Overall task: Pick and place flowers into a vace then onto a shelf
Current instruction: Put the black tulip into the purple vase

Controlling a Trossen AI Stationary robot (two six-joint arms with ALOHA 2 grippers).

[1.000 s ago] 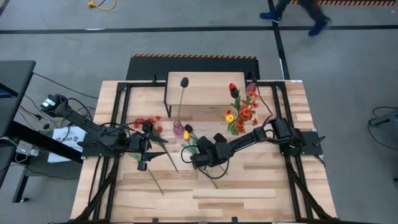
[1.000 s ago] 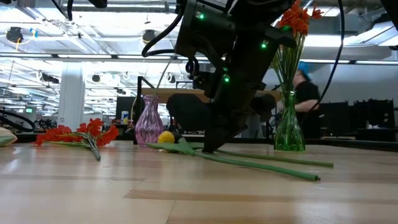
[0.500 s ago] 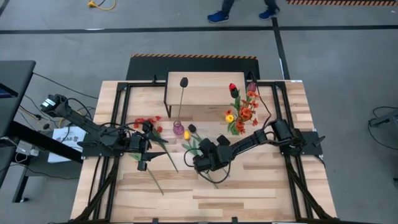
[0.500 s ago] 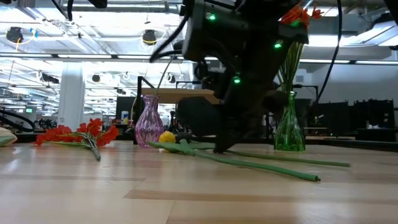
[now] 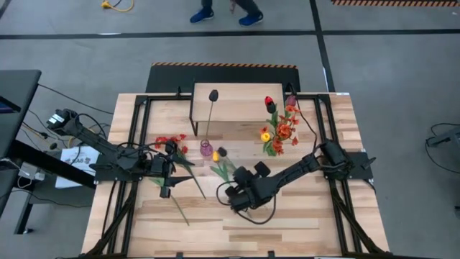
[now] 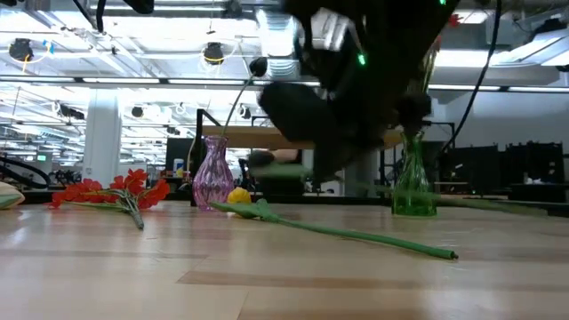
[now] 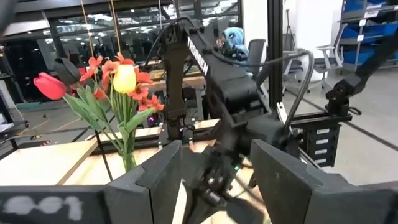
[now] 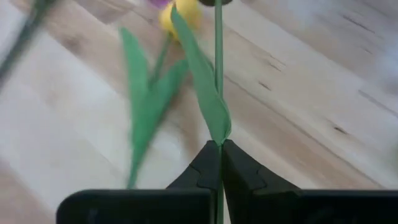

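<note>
My right gripper (image 5: 234,194) is shut on the stem of a dark tulip (image 5: 222,152) near the table's middle. Beside it a yellow tulip (image 6: 237,196) lies flat on the table on its head and long stem. A pink vase (image 6: 212,173) holds a maroon tulip (image 5: 213,94) that reaches over the shelf (image 5: 237,108). Red, yellow and orange flowers (image 7: 118,81) stand in a green vase (image 6: 413,182). An orange-red spray (image 6: 111,191) lies at the left. My left gripper (image 7: 214,168) hovers open at the left and holds nothing. My right gripper pinches the dark tulip's thin green stem (image 8: 219,134) between its two fingertips (image 8: 208,158), just below a leaf. The fingers slant down from the table's right, roughly along the stem. The stem's free end is off the table; whether the head rests on it I cannot tell.
More green stems (image 5: 180,208) lie on the planks near my left gripper. Black frame rails (image 5: 136,144) run along both sides of the table. Bare planks stretch toward the near edge (image 5: 230,241). A person walks on the floor beyond the table (image 5: 223,11).
My right gripper, shut on the stem, has gone toward the table's near edge and up. The dark tulip has been drawn along with it, and its stem's free end has risen off the table. The yellow tulip has stayed in place.
</note>
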